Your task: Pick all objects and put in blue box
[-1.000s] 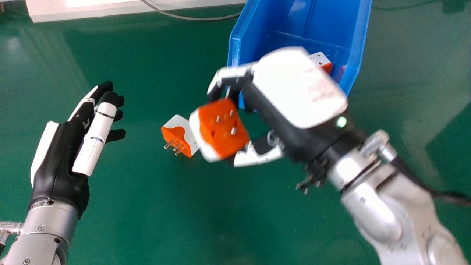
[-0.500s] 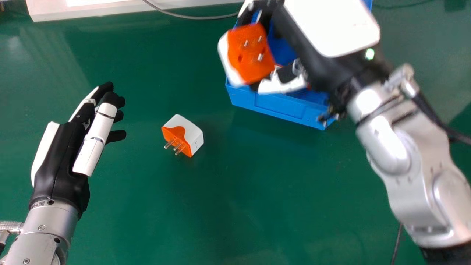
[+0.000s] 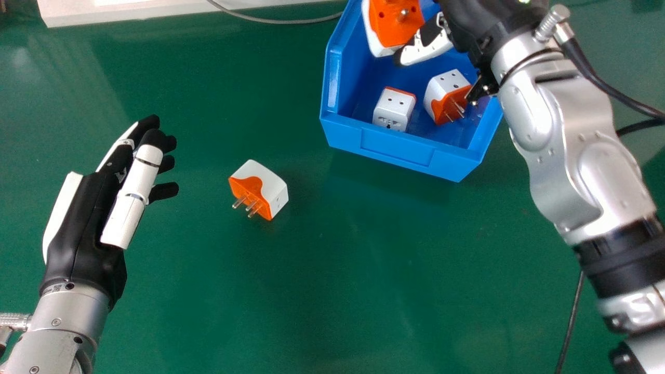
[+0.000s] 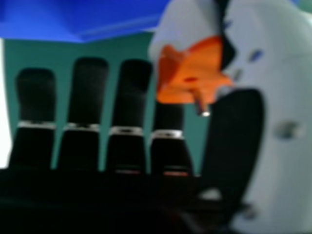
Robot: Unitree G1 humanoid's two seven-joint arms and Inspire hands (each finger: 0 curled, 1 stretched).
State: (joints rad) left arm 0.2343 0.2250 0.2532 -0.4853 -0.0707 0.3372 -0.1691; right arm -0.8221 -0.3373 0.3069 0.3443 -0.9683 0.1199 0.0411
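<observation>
The green table [image 3: 311,291] carries the blue box [image 3: 397,150] at about one o'clock from the middle of the head view, and the right arm has just swung farther toward twelve o'clock, bringing the right hand [image 3: 426,49] over the box, or nearly so. That uncovers the box's near end, where two plug adapters, the boxed white adapter [image 3: 394,106] and the tilted adapter [image 3: 447,93], lie side by side, so the job looks well along, with the carry almost done and a release likely next. The left hand [image 3: 78,223] rests at nine o'clock, its fingers loosely extended and holding nothing. The right hand's fingers are narrowed on the held adapter [image 3: 395,26], which sits at ten o'clock from the thumb in the head view; the right hand view shows it caught between the thumb and the nearest finger [image 4: 168,114], a metal pin [image 4: 201,102] sticking out. Its height over the box I cannot tell; let go too near the side wall, it could catch the rim. The loose adapter [image 3: 267,187] stays on the table, at eight o'clock from the box, well apart from the right hand, and should be the next pick.
</observation>
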